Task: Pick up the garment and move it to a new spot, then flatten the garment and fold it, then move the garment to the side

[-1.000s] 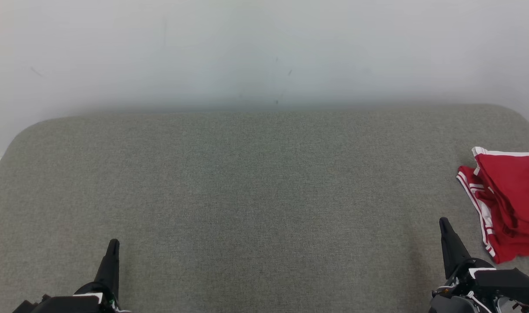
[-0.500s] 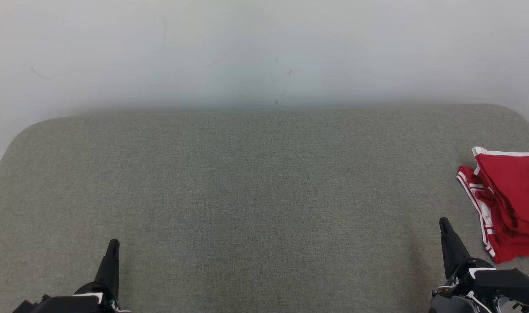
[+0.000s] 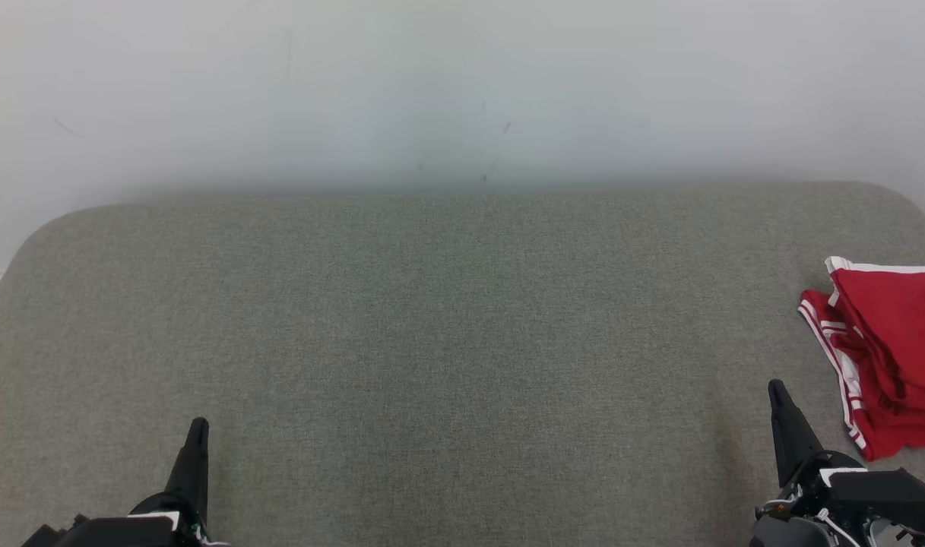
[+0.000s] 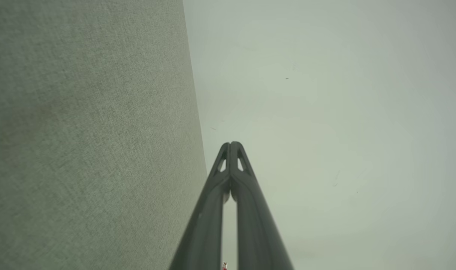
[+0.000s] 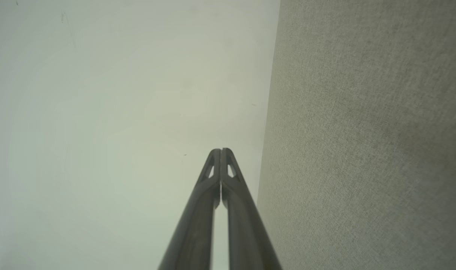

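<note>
A red garment (image 3: 891,357) with white stripes lies folded in layers at the far right of the grey fabric surface (image 3: 447,342), partly cut off by the picture's edge. My right gripper (image 3: 776,389) hovers at the lower right, a short way left of and nearer than the garment, its fingers pressed together and empty. At the lower left my left gripper (image 3: 197,424) is shut and holds nothing. In the left wrist view the left gripper (image 4: 231,144) has its tips touching. The right wrist view has the right gripper (image 5: 220,150) closed the same way.
A pale wall (image 3: 462,91) rises behind the grey surface, whose far corners are rounded. The surface's back edge (image 4: 194,97) runs beside the left fingers in the left wrist view, and the same edge (image 5: 271,97) shows in the right wrist view.
</note>
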{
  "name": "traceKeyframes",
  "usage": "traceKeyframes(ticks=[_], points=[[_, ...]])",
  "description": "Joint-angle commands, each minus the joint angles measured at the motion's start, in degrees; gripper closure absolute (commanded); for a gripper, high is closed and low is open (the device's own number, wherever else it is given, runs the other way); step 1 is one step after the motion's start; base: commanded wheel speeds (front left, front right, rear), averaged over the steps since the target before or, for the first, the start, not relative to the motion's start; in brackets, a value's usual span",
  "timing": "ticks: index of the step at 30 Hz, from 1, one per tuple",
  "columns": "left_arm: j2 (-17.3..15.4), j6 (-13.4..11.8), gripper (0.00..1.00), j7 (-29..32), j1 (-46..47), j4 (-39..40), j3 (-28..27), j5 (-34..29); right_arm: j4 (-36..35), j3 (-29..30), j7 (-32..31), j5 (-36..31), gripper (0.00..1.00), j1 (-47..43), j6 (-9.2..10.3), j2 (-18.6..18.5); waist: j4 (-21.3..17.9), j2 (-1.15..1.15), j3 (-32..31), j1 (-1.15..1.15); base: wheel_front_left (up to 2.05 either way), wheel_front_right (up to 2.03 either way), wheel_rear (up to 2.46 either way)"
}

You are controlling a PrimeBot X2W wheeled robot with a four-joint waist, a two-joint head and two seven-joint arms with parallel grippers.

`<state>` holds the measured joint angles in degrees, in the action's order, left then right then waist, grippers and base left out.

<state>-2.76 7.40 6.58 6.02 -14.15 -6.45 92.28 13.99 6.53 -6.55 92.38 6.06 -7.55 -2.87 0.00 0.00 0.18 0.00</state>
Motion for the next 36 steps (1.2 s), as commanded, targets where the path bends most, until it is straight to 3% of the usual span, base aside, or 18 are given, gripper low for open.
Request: traceKeyframes(ticks=[1, 36], points=[[-0.22, 0.20, 1.00, 0.12, 0.55, 0.17, -0.14, 0.27, -0.07, 0.08, -0.17, 0.08, 1.00, 0.37, 0.12, -0.01, 0.00, 0.00, 0.00, 0.00, 0.00, 0.00, 0.00], [-0.22, 0.20, 1.00, 0.12, 0.54, 0.17, -0.13, 0.27, -0.08, 0.08, -0.16, 0.08, 1.00, 0.37, 0.12, -0.01, 0.00, 0.00, 0.00, 0.00, 0.00, 0.00, 0.00]])
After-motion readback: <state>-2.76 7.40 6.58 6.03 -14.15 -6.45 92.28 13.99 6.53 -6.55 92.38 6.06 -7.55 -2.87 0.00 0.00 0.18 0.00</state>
